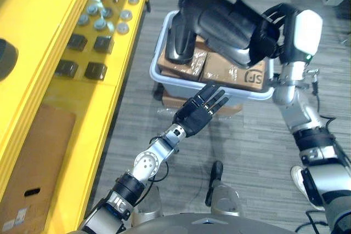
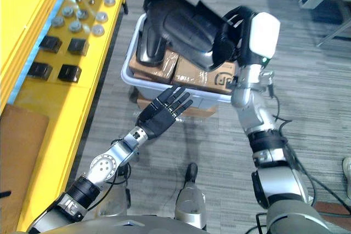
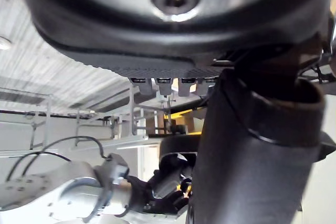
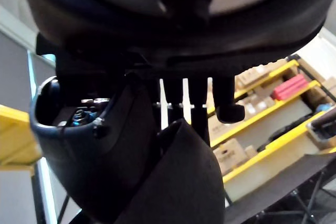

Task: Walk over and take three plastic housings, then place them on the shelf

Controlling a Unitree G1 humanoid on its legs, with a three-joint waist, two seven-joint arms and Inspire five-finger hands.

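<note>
Taking step: the right hand's (image 1: 274,26) fingers grip a black housing (image 1: 219,23) above the bin (image 1: 156,70), the left hand (image 1: 198,112) open near it, and next the left hand should close on the housing too.

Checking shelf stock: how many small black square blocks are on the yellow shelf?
4 blocks, two by two on the shelf: far left, far right, near left, near right. The upper beam may hide more.

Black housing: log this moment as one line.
right hand: shut on black housing, over bin | left hand: open, near bin's front rim | shelf: yellow, at left, housing not yet on it
</note>
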